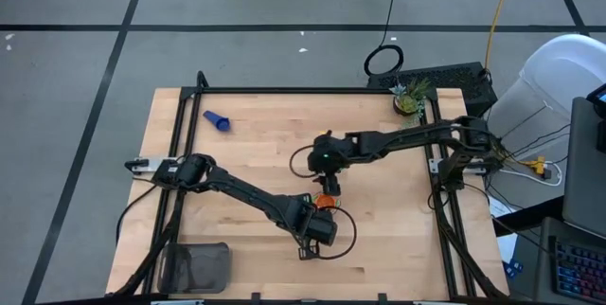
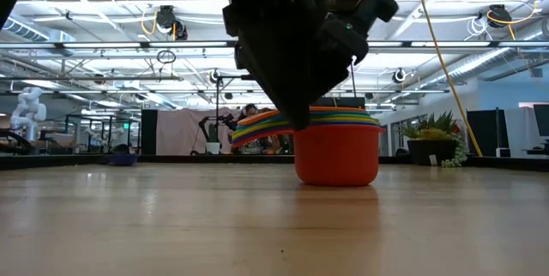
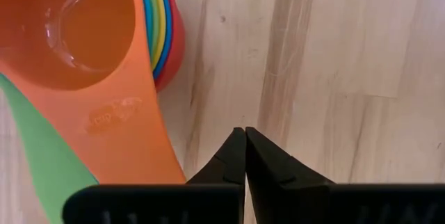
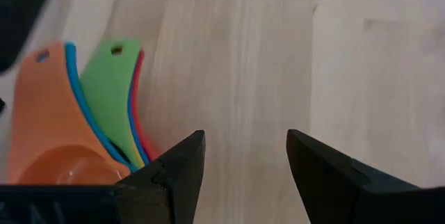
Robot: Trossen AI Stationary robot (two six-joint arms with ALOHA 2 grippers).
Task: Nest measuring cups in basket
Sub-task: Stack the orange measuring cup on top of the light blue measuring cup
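A stack of nested measuring cups (image 1: 325, 201) stands near the table's middle. The red cup (image 2: 337, 152) is outermost and the orange cup (image 3: 76, 29) innermost, with handles fanned (image 4: 104, 85). My left gripper (image 3: 245, 137) is shut, just on the near side of the stack and beside the orange handle (image 3: 132, 133). My right gripper (image 4: 245, 140) is open above bare wood on the stack's far side. One blue-purple cup (image 1: 217, 120) lies on its side near the far left. The dark basket (image 1: 196, 265) sits at the near left corner. My left gripper's shut fingers (image 3: 233, 158) point down close beside the long edge of the orange handle (image 3: 167, 161). I cannot tell whether they touch it.
A small potted plant (image 1: 409, 99) stands at the far right corner. A black frame (image 1: 284, 90) runs along the table's far and side edges. Bare wood lies between the stack and the basket and to the stack's right.
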